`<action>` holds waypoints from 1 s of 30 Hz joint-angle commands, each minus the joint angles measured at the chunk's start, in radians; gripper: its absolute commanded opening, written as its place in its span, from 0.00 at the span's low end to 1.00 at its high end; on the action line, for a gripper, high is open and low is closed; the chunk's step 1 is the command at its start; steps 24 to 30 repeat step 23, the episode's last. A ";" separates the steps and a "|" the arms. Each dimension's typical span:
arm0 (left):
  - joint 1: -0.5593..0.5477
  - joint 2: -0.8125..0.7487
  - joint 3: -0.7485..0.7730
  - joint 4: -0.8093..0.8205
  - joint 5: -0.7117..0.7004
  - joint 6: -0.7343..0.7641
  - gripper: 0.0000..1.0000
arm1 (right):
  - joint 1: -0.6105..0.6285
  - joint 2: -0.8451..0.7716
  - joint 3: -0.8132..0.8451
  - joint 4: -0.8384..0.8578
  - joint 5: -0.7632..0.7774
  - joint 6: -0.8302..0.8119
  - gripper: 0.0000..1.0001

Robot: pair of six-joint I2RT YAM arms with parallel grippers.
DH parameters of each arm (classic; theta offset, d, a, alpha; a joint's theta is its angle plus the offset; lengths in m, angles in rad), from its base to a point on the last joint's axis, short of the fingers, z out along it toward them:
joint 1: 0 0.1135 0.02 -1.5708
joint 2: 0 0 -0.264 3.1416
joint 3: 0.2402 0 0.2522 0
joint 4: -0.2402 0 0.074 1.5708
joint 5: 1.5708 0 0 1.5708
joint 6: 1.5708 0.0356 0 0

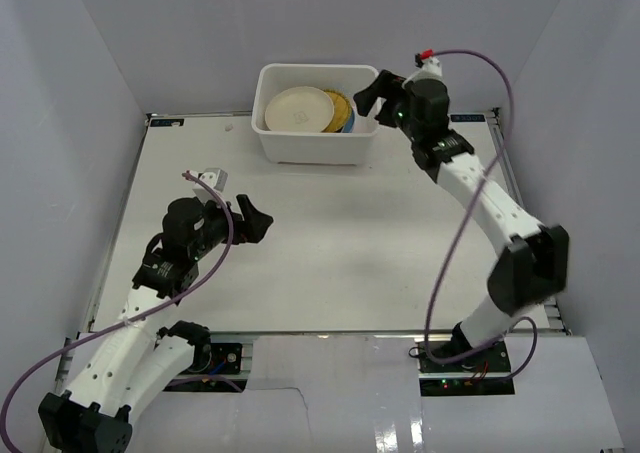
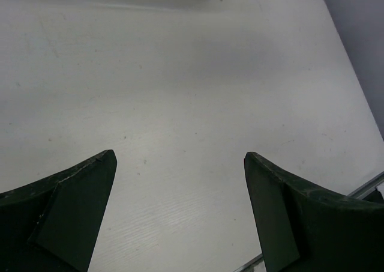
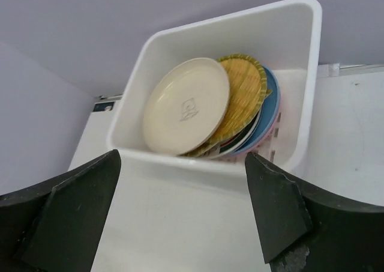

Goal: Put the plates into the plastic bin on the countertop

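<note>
- Stacked plates in the plastic bin at the countertop far edge; stiff, likely slick; grip rims.
- right gripper, left gripper: jaws open, empty.

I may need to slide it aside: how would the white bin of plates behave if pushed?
The bin probably slides rather than tips: it sits low and wide on the smooth table. Its stacked plates lean unevenly, so they may shift or rattle.
</note>
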 commanded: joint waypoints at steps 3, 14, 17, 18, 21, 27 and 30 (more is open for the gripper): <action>-0.004 0.021 0.127 0.023 -0.012 -0.018 0.98 | 0.037 -0.482 -0.558 0.207 -0.019 -0.105 0.90; -0.004 -0.088 0.187 -0.055 -0.121 -0.037 0.98 | 0.041 -1.165 -1.035 0.009 0.111 -0.238 0.90; -0.006 -0.132 0.146 -0.072 -0.147 -0.052 0.98 | 0.040 -1.178 -1.098 0.025 0.082 -0.205 0.90; -0.004 -0.140 0.135 -0.074 -0.150 -0.057 0.98 | 0.040 -1.170 -1.106 0.049 0.062 -0.192 0.90; -0.006 -0.151 0.123 -0.074 -0.158 -0.074 0.98 | 0.041 -1.126 -1.076 0.068 0.039 -0.197 0.90; -0.004 -0.133 0.142 -0.065 -0.162 -0.077 0.98 | 0.040 -1.104 -0.992 0.068 0.047 -0.220 0.90; -0.004 -0.133 0.142 -0.065 -0.162 -0.077 0.98 | 0.040 -1.104 -0.992 0.068 0.047 -0.220 0.90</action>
